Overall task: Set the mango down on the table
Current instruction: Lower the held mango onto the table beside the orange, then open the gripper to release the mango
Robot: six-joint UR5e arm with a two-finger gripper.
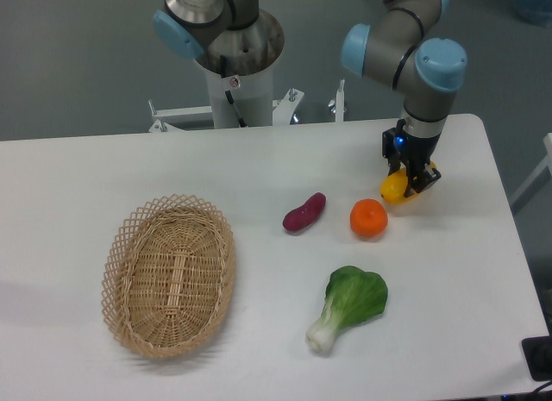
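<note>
The yellow-orange mango (394, 188) is held between the fingers of my gripper (407, 181) at the right side of the white table (259, 168). The gripper is shut on the mango and points down. The mango sits at or just above the tabletop, right of the orange; I cannot tell if it touches the surface. Part of the mango is hidden behind the black fingers.
A round orange (368, 218) lies just left of the mango. A purple sweet potato (304, 212) lies further left. A green bok choy (349, 304) lies at the front. A wicker basket (169, 274) stands at the left. The table's right edge is near the gripper.
</note>
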